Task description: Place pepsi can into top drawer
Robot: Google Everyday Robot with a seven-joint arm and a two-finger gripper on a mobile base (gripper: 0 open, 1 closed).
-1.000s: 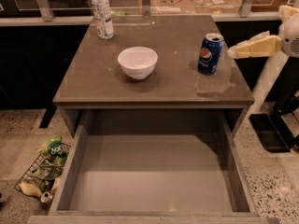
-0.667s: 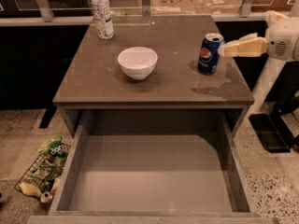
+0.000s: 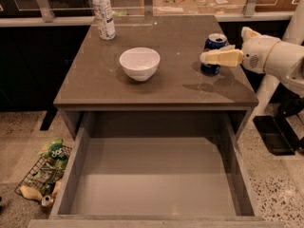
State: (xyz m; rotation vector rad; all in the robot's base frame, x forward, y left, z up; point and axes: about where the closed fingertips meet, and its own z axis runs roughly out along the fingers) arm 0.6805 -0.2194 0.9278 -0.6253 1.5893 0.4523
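The pepsi can [image 3: 216, 42], blue with a silver top, stands upright at the right side of the brown table top [image 3: 171, 37]. My gripper [image 3: 209, 52] reaches in from the right at can height. One cream finger [image 3: 222, 57] crosses the front of the can and the other is to the right, short of it, so the can is not yet between the open jaws. The can still rests on the table. The top drawer [image 3: 152, 184], a wide shallow grey box, is pulled out below the table's front edge and holds nothing.
A white bowl [image 3: 139, 63] sits mid-table, left of the can. A clear plastic bottle [image 3: 103, 13] with a white cap stands at the back left corner. A wire basket of trash [image 3: 45, 172] lies on the floor left of the drawer. The robot's white arm [image 3: 280, 61] fills the right side.
My gripper has moved left from beside the table's right edge up to the can, but does not yet straddle it. The can, bowl, bottle and drawer have not moved.
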